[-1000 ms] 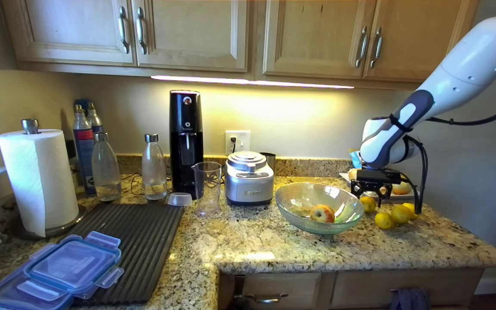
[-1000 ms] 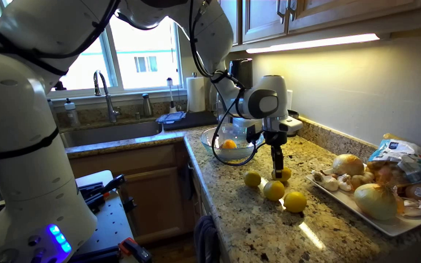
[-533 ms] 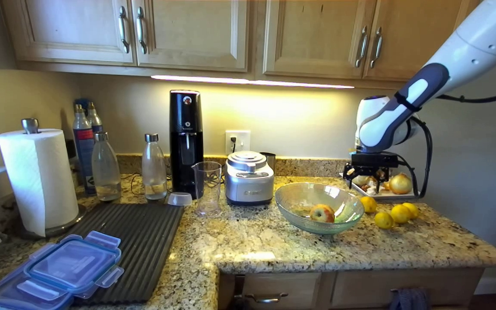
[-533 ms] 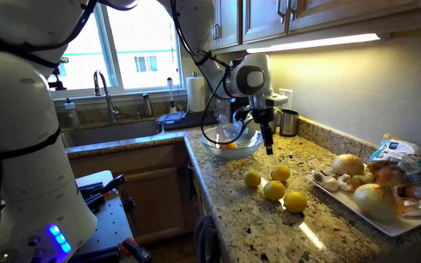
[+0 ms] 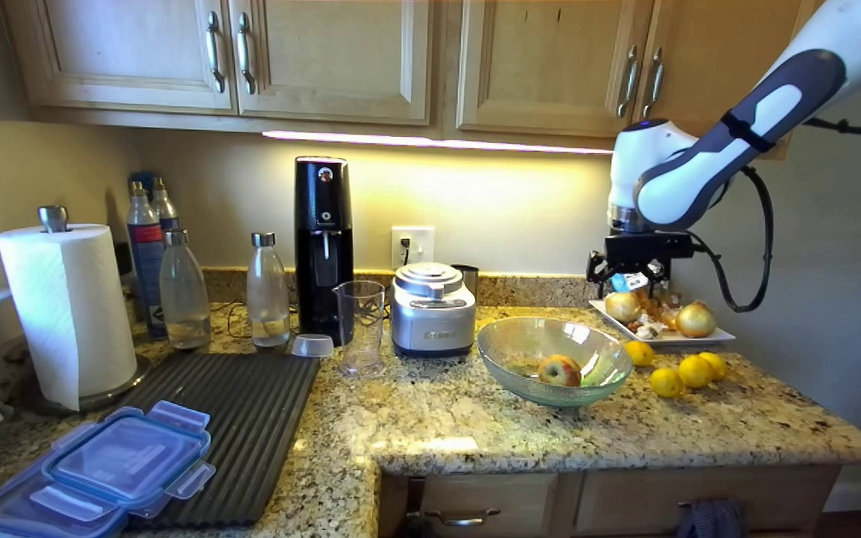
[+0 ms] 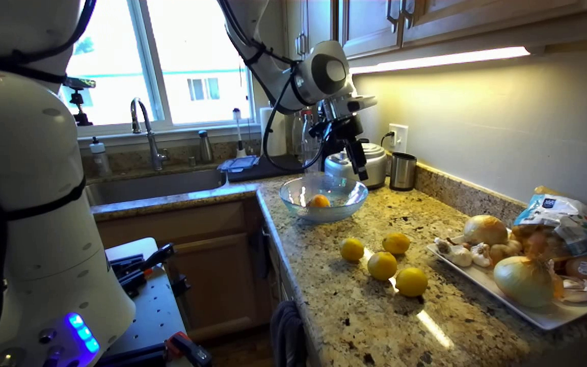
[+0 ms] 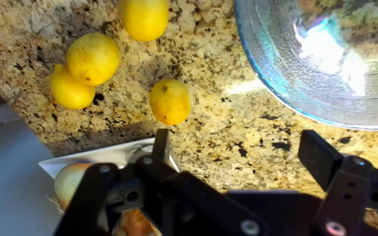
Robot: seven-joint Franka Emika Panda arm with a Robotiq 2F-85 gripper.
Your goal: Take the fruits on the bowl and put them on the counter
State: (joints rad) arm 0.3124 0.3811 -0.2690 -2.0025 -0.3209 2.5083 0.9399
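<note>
Wrist view: claw [image 7: 236, 149] nearest, set wide, tips well apart, speckled counter [image 7: 215, 144] visible between them. In both exterior views it hangs above the counter, apart from the lemons [image 7: 170, 101]. Surface is polished beige-brown stone with a bright streak [image 7: 244, 87] beside the bowl [image 7: 274, 65]. Four yellow lemons, all resting on it: one just off the wrist frame's centre toward ten o'clock, one at eleven by the top, two overlapping farther out at ten; whether that pair touch, cannot tell.

Counter's end crosses at nine o'clock, past the pair. In an exterior view the counter's rounded front edge runs at six o'clock of bowl and lemons, a broad strip of stone between. Wrist view shows another band of stone between the central lemon and the bowl.

Containers: white plate [image 7: 100, 154] at eight o'clock, bearing onions [image 6: 523, 280] and garlic [image 6: 459, 254]. Glass bowl, faint green, upright, at two o'clock; in an exterior view one red-and-yellow apple [image 5: 559, 370] lies low inside it.

Farther off, in an exterior view: steel cup [image 6: 403, 173] at two o'clock of the bowl, lit strip [image 6: 436, 60] under the cabinets [image 6: 477, 20] at one, sink [image 6: 156, 187] at nine, window [image 6: 202, 56] between ten and eleven.
</note>
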